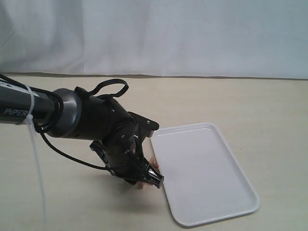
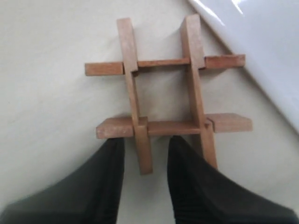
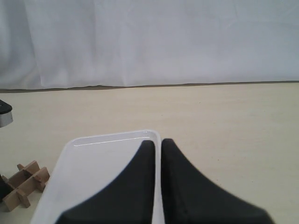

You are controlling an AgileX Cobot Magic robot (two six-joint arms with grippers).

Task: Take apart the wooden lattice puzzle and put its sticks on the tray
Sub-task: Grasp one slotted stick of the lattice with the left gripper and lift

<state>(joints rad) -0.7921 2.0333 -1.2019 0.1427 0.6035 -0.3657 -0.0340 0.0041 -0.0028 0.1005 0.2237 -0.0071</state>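
Observation:
The wooden lattice puzzle lies whole on the table, its four sticks locked in a hash shape, right beside the long left edge of the white tray. My left gripper is down at the puzzle, open, with one finger on each side of a protruding stick end. No contact with the stick shows. In the exterior view the arm hides nearly all of the puzzle. My right gripper is shut with nothing in it, and it is out of the exterior view. The tray holds nothing.
A white cloth backdrop hangs behind the beige table. An edge of the tray lies close to the puzzle in the left wrist view. From the right wrist view the puzzle sits just off the tray's edge.

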